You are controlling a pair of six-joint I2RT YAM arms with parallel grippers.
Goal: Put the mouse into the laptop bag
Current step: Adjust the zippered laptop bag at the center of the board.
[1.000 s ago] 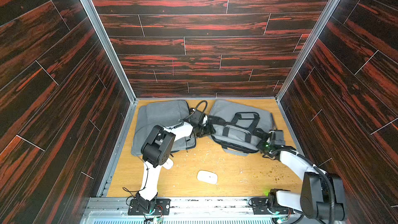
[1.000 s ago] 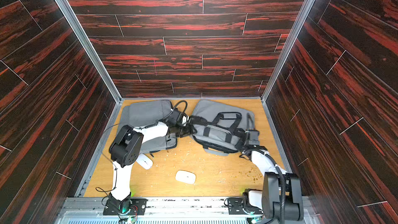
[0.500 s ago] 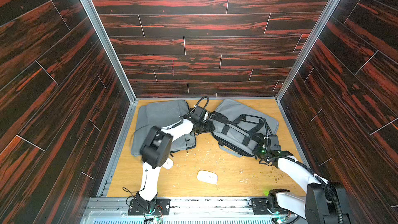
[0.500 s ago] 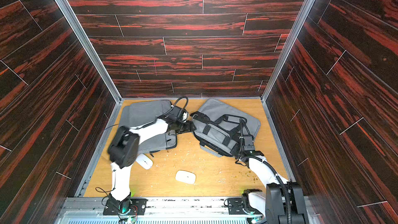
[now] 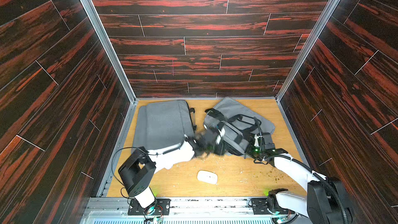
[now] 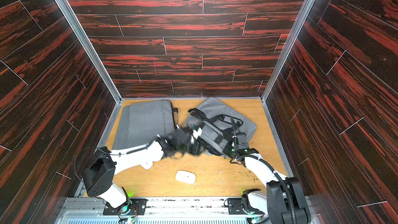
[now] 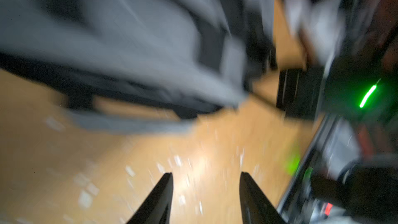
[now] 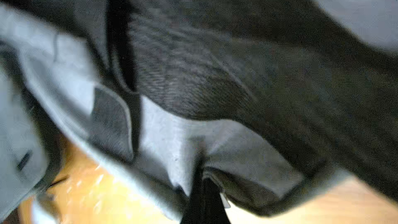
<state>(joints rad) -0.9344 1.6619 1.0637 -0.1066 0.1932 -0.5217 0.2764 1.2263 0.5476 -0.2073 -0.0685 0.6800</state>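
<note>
The white mouse (image 5: pixel 207 177) (image 6: pixel 185 177) lies on the wooden floor near the front, between the two arms. The grey laptop bag (image 5: pixel 234 113) (image 6: pixel 215 110) with black straps sits crumpled at the back right. My right gripper (image 5: pixel 256 146) (image 6: pixel 233 146) (image 8: pixel 203 183) is shut on a fold of the bag's grey fabric (image 8: pixel 181 138) at its near edge. Just off the bag's near left corner, my left gripper (image 5: pixel 212 142) (image 6: pixel 185 138) (image 7: pixel 206 177) is blurred by motion. It is open over bare floor, with nothing between its fingers (image 7: pixel 163 192).
A second flat grey bag (image 5: pixel 163 123) (image 6: pixel 146 121) lies at the back left, partly under the left arm. Crumbs are scattered over the floor (image 5: pixel 237 169). Dark wooden walls close in the back and both sides. A metal rail (image 5: pixel 193 203) runs along the front.
My left gripper has come off the strapped bag's far left end, swung toward the front and narrowed a little. The right gripper has dragged the bag, which has turned and bunched up.
</note>
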